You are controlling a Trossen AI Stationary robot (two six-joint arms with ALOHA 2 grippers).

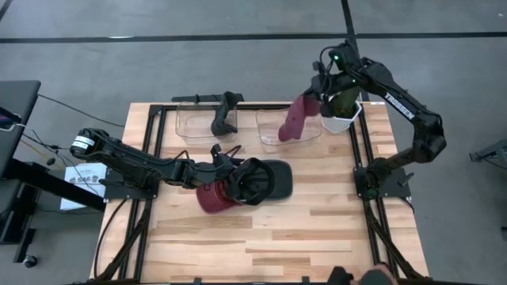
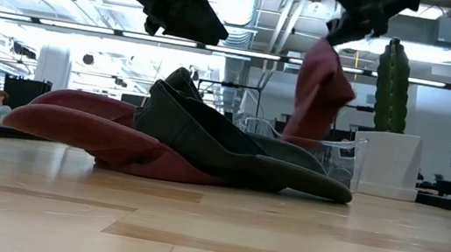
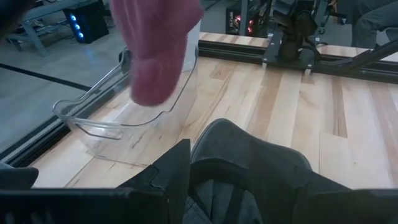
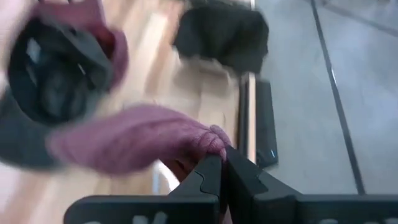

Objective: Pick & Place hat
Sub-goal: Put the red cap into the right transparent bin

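Note:
A knitted maroon beanie [image 1: 295, 119] [image 2: 319, 91] hangs from my shut right gripper [image 1: 310, 101] [image 4: 221, 163] above a clear plastic bin [image 1: 273, 138] [image 2: 348, 165] near the table's far edge. At mid-table a dark grey cap [image 1: 268, 180] [image 2: 231, 149] lies partly on a maroon cap [image 1: 208, 198] [image 2: 84, 128]. My left gripper [image 1: 238, 180] [image 2: 203, 30] hovers open just above the grey cap [image 3: 249, 162], a finger on either side of its crown, apart from it in the low view. My right gripper pinches the beanie's edge [image 4: 214, 142] between its two shut fingers, coming from above. The beanie is lifted clear and hangs slack below the fingers [image 2: 337, 37], its lower end over the clear bin, above its rim.
A second clear bin [image 1: 190, 127] stands left of the first, with a dark hat [image 1: 226, 115] at its right end. A white pot with a green plant [image 1: 342, 111] [image 2: 394, 88] stands at the far right corner. Bare wood fills the table's near half.

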